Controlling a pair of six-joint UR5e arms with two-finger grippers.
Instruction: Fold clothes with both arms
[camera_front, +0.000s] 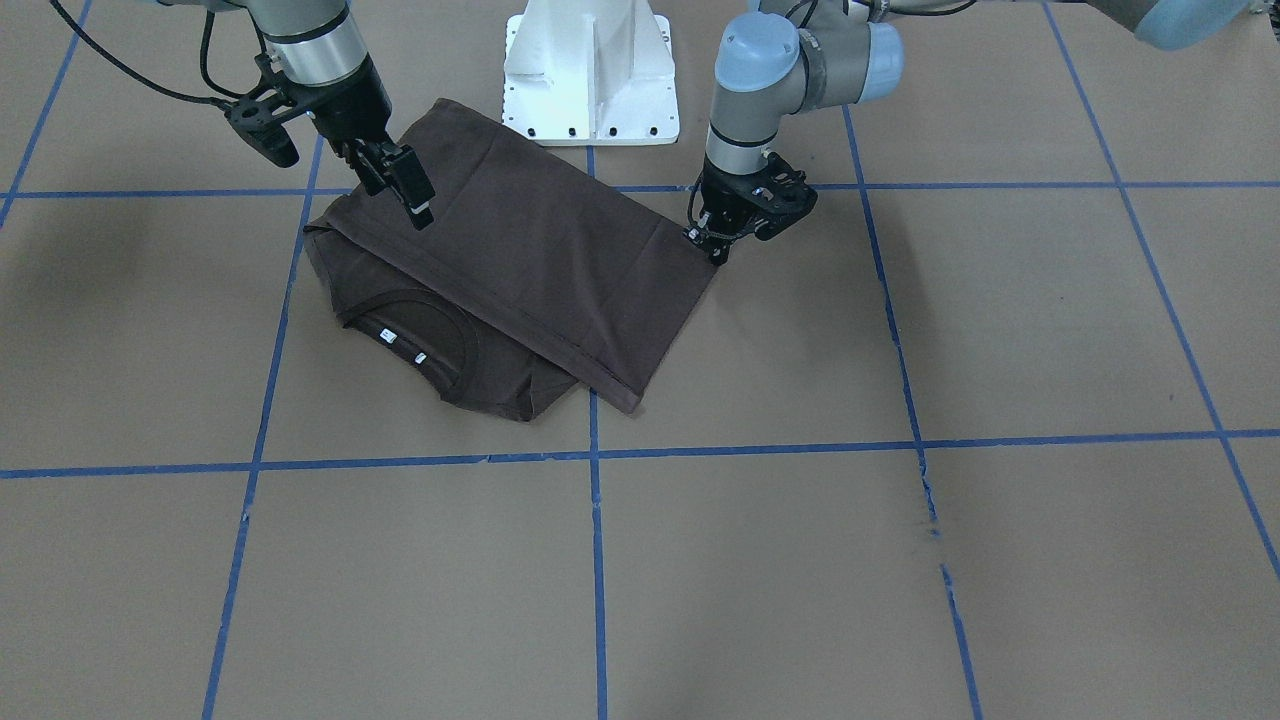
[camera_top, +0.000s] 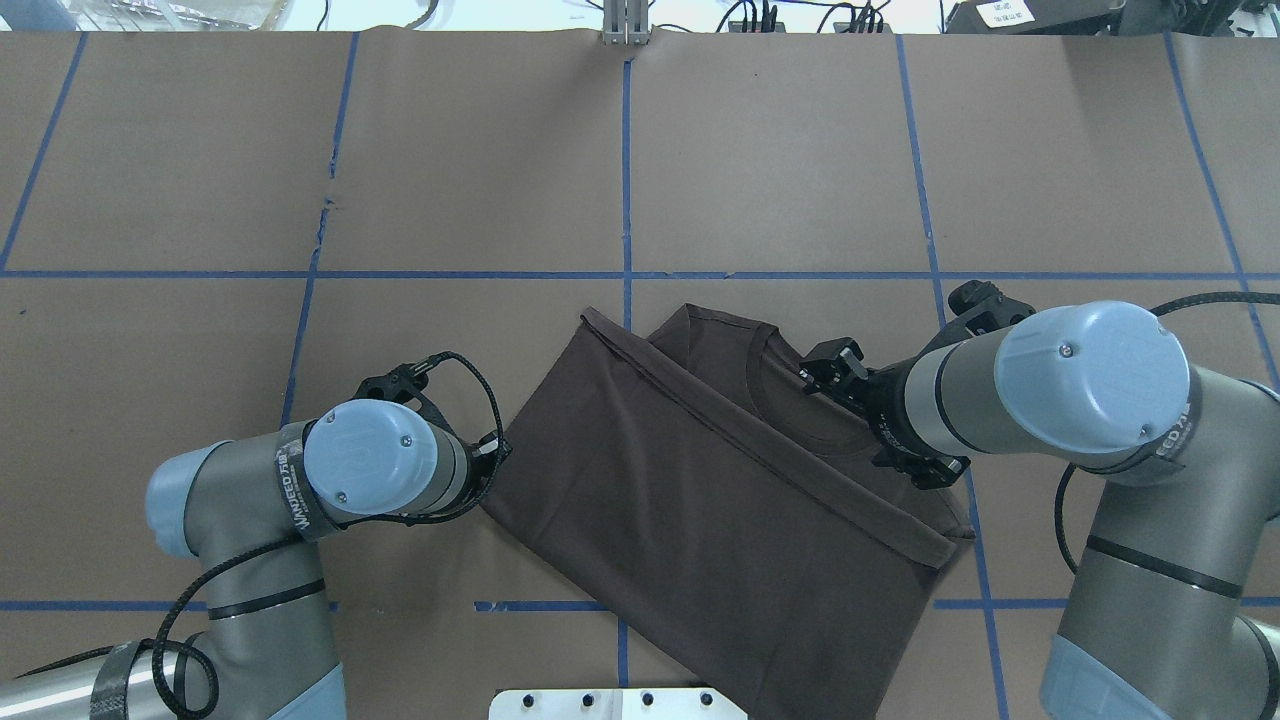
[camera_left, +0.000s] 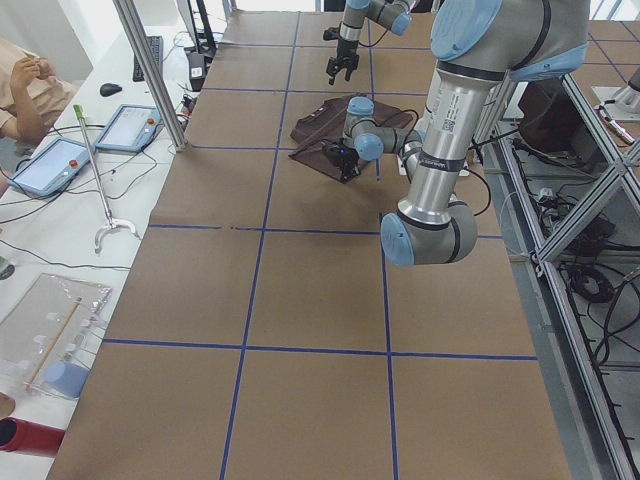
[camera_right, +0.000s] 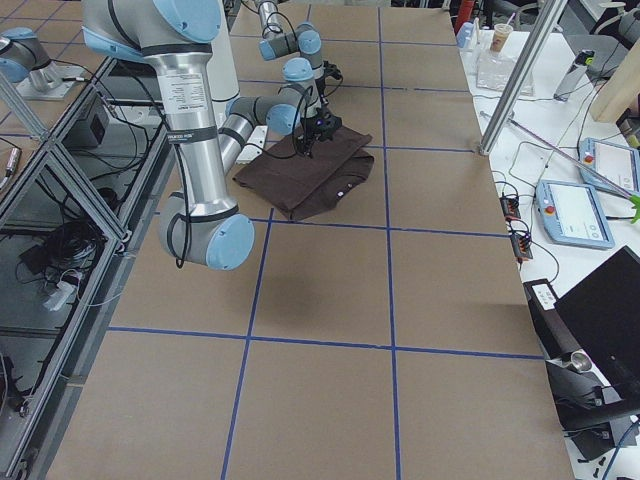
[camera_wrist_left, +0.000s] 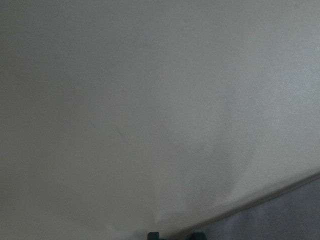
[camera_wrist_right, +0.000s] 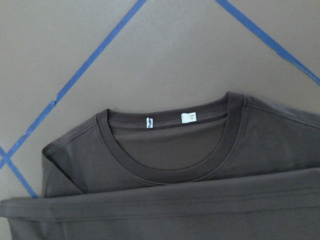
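The clothes are one dark brown T-shirt (camera_front: 540, 260) (camera_top: 700, 500), lying flat on the brown paper with its lower part folded up over the chest. The ribbed collar (camera_wrist_right: 165, 165) and white neck labels (camera_wrist_right: 189, 117) stay uncovered. My right gripper (camera_front: 410, 195) (camera_top: 828, 368) hovers open above the shirt near the collar side, holding nothing. My left gripper (camera_front: 712, 245) (camera_top: 497, 450) sits low at the shirt's opposite corner. Its two fingertips (camera_wrist_left: 152, 234) show nearly closed at the bottom of the left wrist view, with the shirt's edge (camera_wrist_left: 290, 215) between them.
The white bolted pedestal (camera_front: 590, 70) stands just behind the shirt. Blue tape lines (camera_front: 596, 560) grid the paper-covered table. Tablets (camera_left: 50, 165) and cables lie on a side bench, where a person's hand (camera_left: 25, 75) shows.
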